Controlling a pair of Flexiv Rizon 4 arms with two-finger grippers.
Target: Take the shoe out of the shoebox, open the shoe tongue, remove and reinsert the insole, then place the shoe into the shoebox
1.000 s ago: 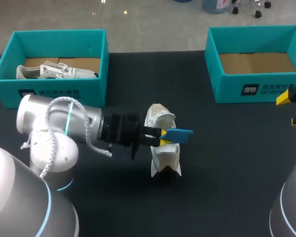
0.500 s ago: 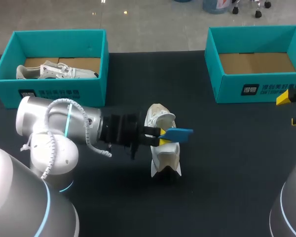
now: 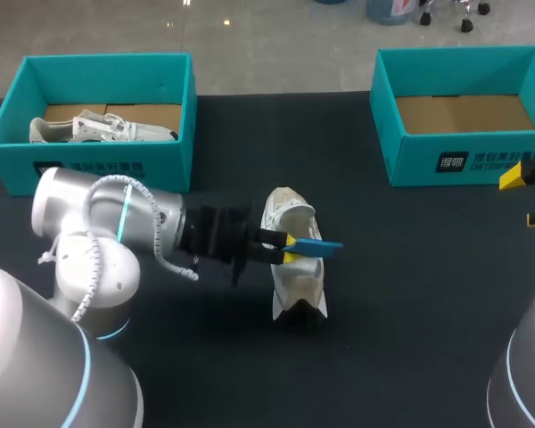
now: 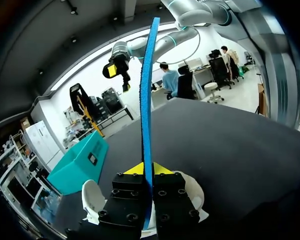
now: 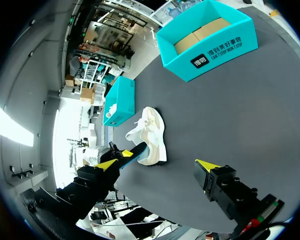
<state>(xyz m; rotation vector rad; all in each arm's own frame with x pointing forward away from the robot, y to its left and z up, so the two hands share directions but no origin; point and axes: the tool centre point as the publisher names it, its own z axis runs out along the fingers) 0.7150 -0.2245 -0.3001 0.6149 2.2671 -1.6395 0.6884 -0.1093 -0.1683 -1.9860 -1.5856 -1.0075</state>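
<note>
Your left arm comes in from the left of the frame, and its hand (image 3: 290,250) is clamped tight on the blue insole (image 3: 319,245). Both yellow tips pinch it from two sides. In the left wrist view the insole stands on edge and runs straight out ahead from between the fingers. It pokes out to the right of the tips, over the middle of the white shoe (image 3: 296,283). You can't tell from here whether its far end touches the shoe. The shoe sits out on the dark surface (image 3: 410,312) at centre frame, lengthwise up and down the picture, well apart from both boxes. At upper left, the teal shoebox (image 3: 98,165) has a second white shoe (image 3: 102,127) lying inside it. At upper right is the other teal box (image 3: 464,160), showing only its brown cardboard floor. Your right hand (image 3: 528,198) hovers at the right edge of the frame, just below that box. Its fingers are spread wide with nothing between them.
</note>
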